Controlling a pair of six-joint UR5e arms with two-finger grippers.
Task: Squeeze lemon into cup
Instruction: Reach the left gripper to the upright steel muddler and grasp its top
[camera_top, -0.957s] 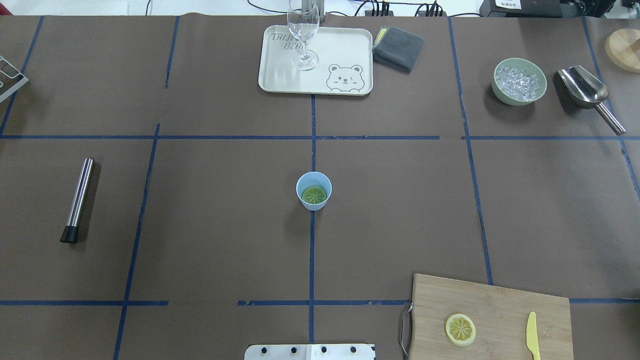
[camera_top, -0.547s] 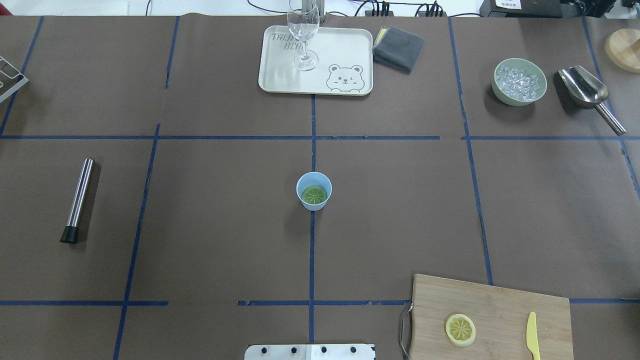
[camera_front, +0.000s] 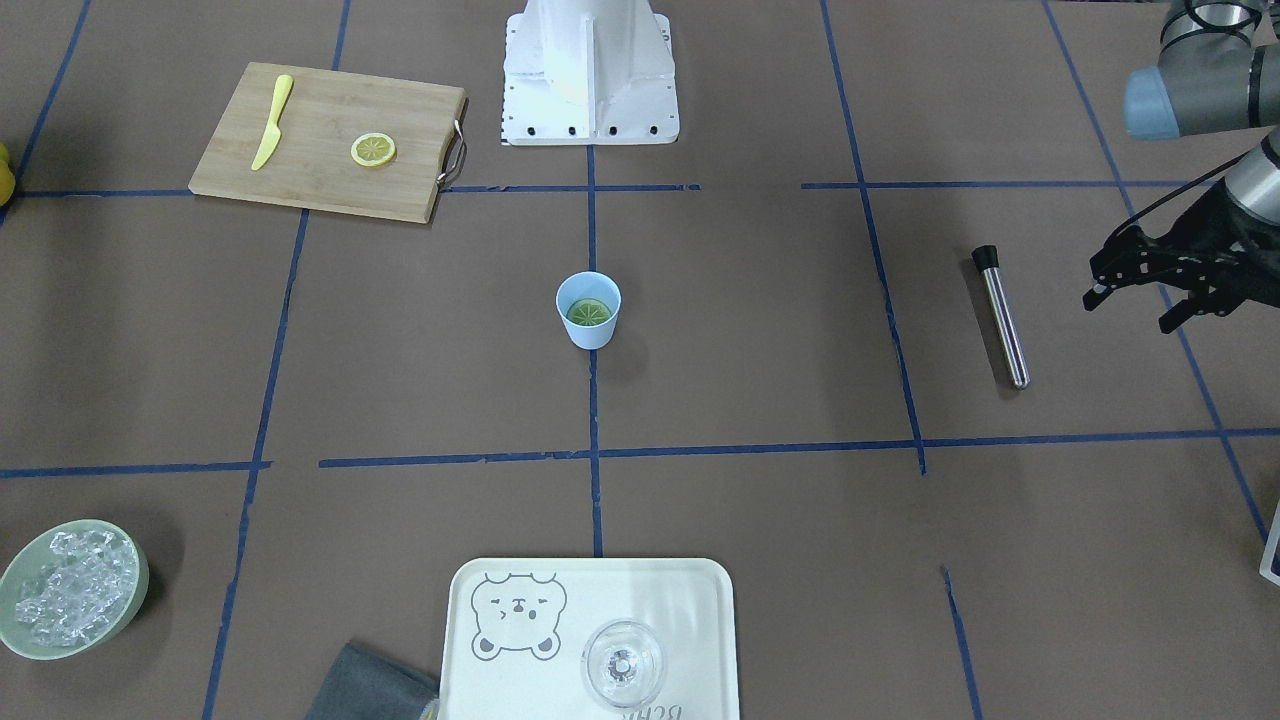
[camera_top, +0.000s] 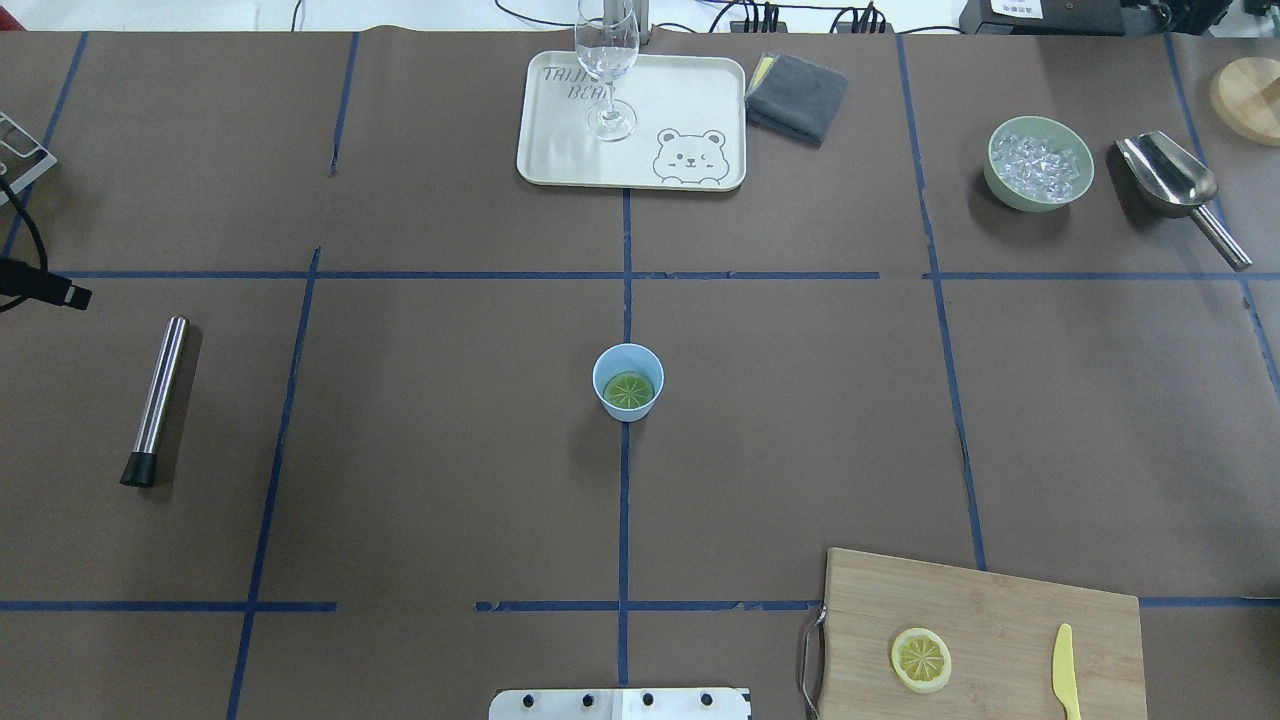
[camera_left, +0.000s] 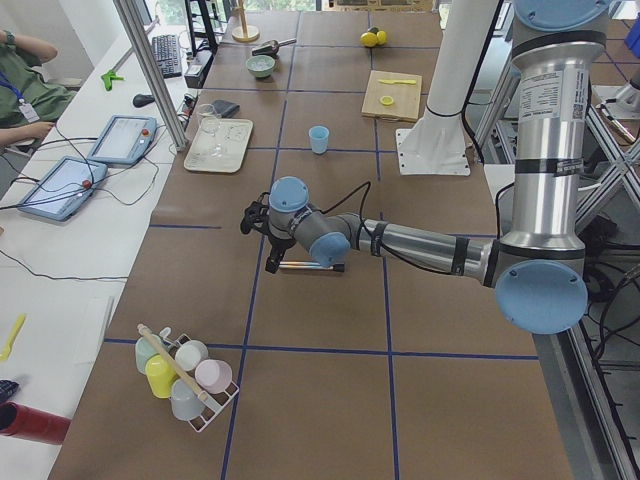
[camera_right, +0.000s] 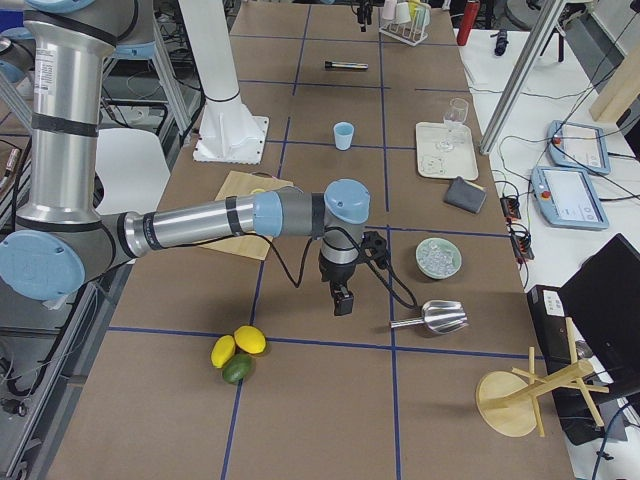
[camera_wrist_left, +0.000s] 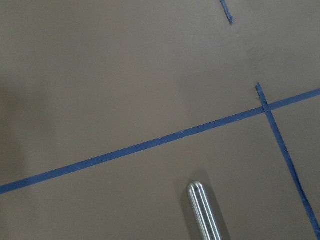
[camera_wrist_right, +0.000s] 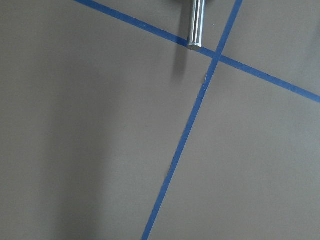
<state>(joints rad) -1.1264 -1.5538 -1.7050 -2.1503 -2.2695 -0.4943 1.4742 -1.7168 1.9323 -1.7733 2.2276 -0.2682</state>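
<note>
1. My left gripper (camera_front: 1128, 310) hangs above the table at its left end. The jaws are spread wide, holding nothing and touching nothing.
2. Near it lies one steel muddler (camera_front: 1001, 318) with a black cap, flat on the brown paper. Its rounded end shows in my left wrist view.
3. My right gripper (camera_right: 341, 296) points down over bare paper near the handle of one metal scoop (camera_right: 432, 318). It shows only from the side, but it is wide open.
4. One light-blue cup (camera_top: 627, 354) stands upright at the table's middle on a blue tape line, well apart from both grippers.
5. There are two slices. One lemon slice (camera_top: 629, 390) lies flat in the cup's bottom, and a second slice (camera_top: 921, 659) lies on the one cutting board (camera_top: 1000, 600).
6. One yellow knife (camera_top: 1064, 668) lies on that board, apart from the second slice.
7. At the far side are one tray (camera_top: 560, 160) bearing one clear glass (camera_top: 607, 60), one grey cloth (camera_top: 797, 95) and one bowl of ice (camera_top: 1040, 206).
</note>
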